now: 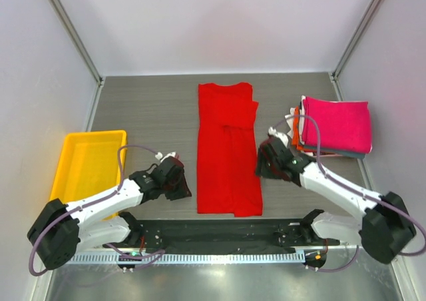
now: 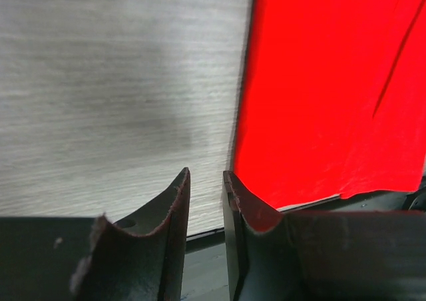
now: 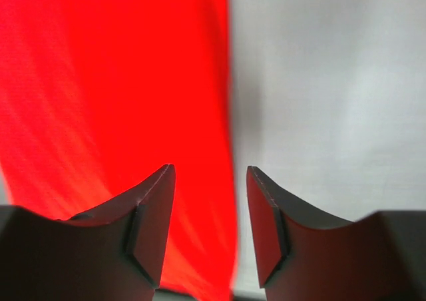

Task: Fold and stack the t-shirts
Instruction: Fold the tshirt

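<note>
Red t-shirt (image 1: 227,151) lies folded lengthwise; folded stack (image 1: 336,124) sits at 2 o'clock. Left gripper (image 2: 205,174), right gripper (image 3: 210,169) both parted, empty. Crosswise folds and stacking are left.

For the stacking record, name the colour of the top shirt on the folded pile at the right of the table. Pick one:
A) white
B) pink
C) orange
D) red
B: the pink shirt lies uppermost there, with only an edge of the orange shirt showing from under its left side.
</note>
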